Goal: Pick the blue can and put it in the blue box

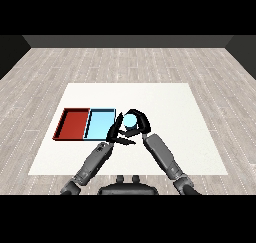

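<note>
The blue can point(130, 120) shows as a light blue round top just right of the light blue tray point(99, 124). My right hand point(140, 122) curls round the can, fingers arching over its far side and thumb below it. My left hand point(116, 131) lies at the tray's right edge, its fingers straight and reaching up towards the can's left side. Whether the can stands on the table or is lifted, I cannot tell.
A red tray point(73, 123) adjoins the light blue tray on its left. Both lie on the white table point(165, 107), whose near edge runs under my arms near the elbows. Grey plank floor surrounds the table.
</note>
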`<control>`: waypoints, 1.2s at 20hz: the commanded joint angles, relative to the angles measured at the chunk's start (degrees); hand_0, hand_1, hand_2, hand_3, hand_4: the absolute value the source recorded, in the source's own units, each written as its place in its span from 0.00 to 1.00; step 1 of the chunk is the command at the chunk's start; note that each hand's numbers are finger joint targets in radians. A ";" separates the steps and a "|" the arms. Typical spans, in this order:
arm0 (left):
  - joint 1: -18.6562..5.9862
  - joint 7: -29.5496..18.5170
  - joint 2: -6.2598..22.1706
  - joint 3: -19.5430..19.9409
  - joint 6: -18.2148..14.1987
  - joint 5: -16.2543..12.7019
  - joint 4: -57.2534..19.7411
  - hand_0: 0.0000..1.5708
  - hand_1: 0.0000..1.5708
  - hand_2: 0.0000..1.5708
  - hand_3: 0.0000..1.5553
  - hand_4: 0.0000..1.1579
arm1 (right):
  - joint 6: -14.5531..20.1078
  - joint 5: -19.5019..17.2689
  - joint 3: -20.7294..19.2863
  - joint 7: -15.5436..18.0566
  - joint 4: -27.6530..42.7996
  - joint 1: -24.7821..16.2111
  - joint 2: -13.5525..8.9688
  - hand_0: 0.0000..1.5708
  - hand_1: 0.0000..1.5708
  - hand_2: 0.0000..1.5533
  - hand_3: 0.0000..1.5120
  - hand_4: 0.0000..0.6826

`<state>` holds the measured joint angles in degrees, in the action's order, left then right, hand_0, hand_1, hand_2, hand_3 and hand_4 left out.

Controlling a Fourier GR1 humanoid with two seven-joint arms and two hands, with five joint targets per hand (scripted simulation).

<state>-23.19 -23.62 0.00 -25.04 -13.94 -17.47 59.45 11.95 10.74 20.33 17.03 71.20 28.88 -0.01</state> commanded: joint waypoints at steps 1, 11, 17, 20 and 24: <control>3.25 1.23 0.00 -3.57 -1.87 -0.15 4.44 0.00 0.00 0.00 0.00 0.00 | 2.59 -0.59 2.75 -3.21 6.20 -2.51 0.01 0.90 0.90 0.92 0.92 0.96; -0.95 1.45 0.00 -2.91 -2.46 -0.20 3.69 0.00 0.00 0.00 0.00 0.09 | 1.92 3.42 4.24 2.70 -8.72 6.92 0.01 0.87 0.87 0.93 0.92 0.90; -5.34 2.34 0.03 -6.82 -13.28 7.38 -4.03 0.29 0.29 0.36 0.26 0.24 | 9.33 6.62 15.52 2.54 -2.26 4.07 0.00 0.92 0.92 0.94 0.92 0.87; -6.81 4.94 1.56 -6.46 -12.83 11.67 -2.32 0.25 0.25 0.37 0.06 0.11 | 8.98 5.39 14.87 -0.20 0.92 3.72 -0.03 0.94 0.94 0.95 0.93 0.88; -5.07 5.01 0.18 -4.65 -10.26 7.43 1.53 0.00 0.00 0.00 0.00 0.37 | 12.12 7.90 18.77 4.81 -4.14 4.56 -0.05 0.93 0.93 0.94 0.92 0.86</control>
<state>-27.57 -19.61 3.43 -31.03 -26.46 -6.70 57.42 21.28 16.31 34.54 19.43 68.60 33.35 -1.37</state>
